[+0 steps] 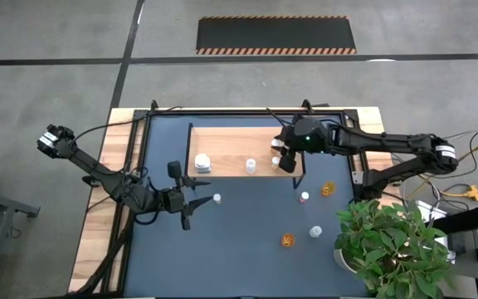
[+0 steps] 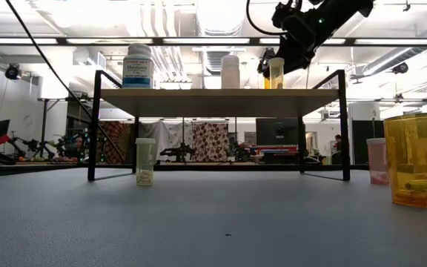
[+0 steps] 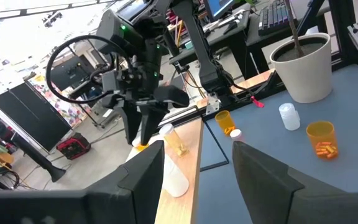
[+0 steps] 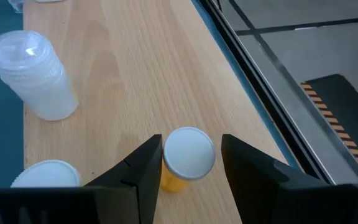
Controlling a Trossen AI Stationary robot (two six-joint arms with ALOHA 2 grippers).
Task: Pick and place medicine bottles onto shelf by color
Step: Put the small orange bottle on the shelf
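Note:
The light-wood shelf [image 1: 239, 141] in its black frame stands at the table's far side. On it stand a white bottle with a blue label [image 2: 138, 65], a white bottle [image 2: 230, 72] and an amber bottle with a white cap [image 4: 189, 154]. My right gripper [image 4: 191, 146] points down over the amber bottle, open, one finger on each side of the cap. My left gripper [image 1: 196, 208] is open and empty, high over the table, near a pale bottle [image 1: 217, 198] that stands on the table in front of the shelf. My right gripper's fingers [image 4: 145, 168] stand close on either side of the amber bottle's white cap [image 4: 189, 146], from above. A thin gap shows beside one finger; I cannot tell whether the other touches the cap. The bottle stands upright on the shelf board.
On the blue table [image 1: 239, 266] lie more bottles: a small one [image 1: 304, 197], an amber one [image 1: 329, 189], another amber one [image 1: 288, 241] and a white one [image 1: 315, 232]. A green potted plant [image 1: 388, 249] stands at the near right corner.

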